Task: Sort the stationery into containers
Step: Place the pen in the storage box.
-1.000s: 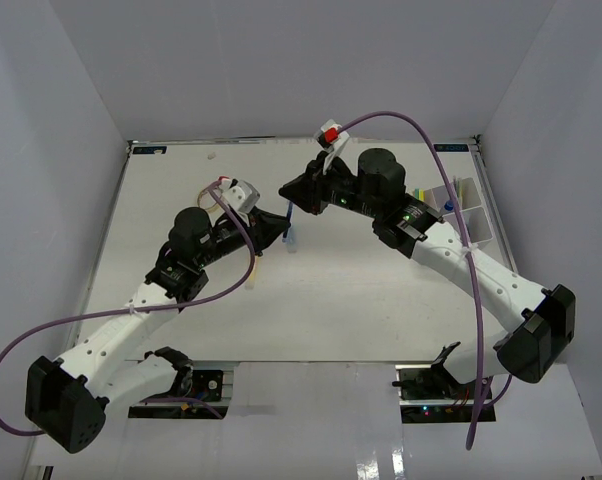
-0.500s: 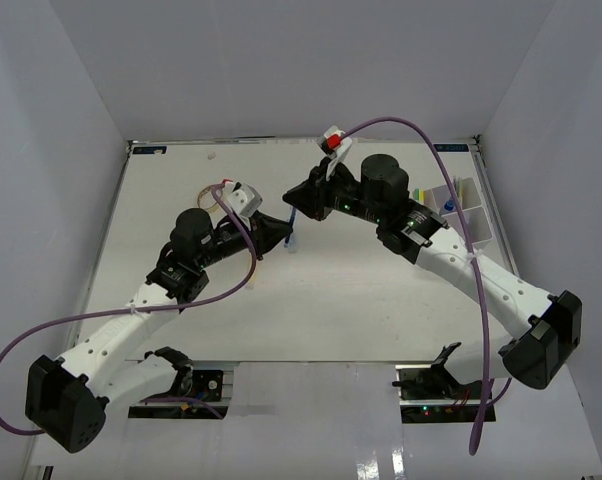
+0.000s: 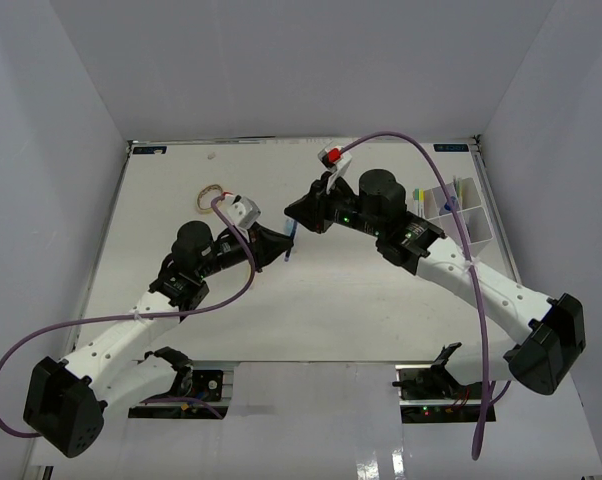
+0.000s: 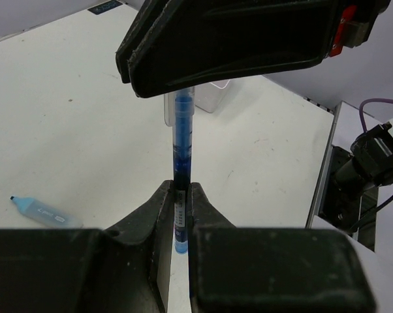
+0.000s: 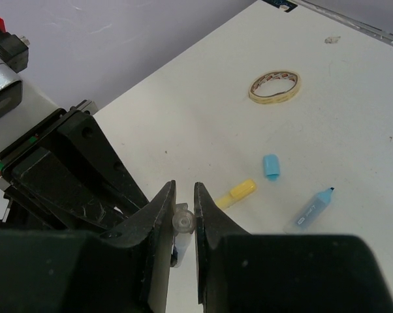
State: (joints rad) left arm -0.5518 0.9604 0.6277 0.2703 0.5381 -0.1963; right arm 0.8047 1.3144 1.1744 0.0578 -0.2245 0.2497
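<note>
Mid-bench, the left end effector is closed on the lower end of a blue pen. The right end effector is pinched shut on the pen's clear top end. The pen spans the two and appears held clear of the bench. I judge this a hand-over or a cap-pull; the frames do not settle which.

Loose on the bench beside them lie a light-blue highlighter, a short yellow piece and a small light-blue piece, close together. Farther off, toward the far left, a tan ring lies alone.

At the far right stands the white organizer box. Something yellow-green and something blue-topped show in its compartments, so some sorting looks done. By my judgement at least the pen in hand, the three small items and the ring are left to sort. The arms hide part of the bench.
</note>
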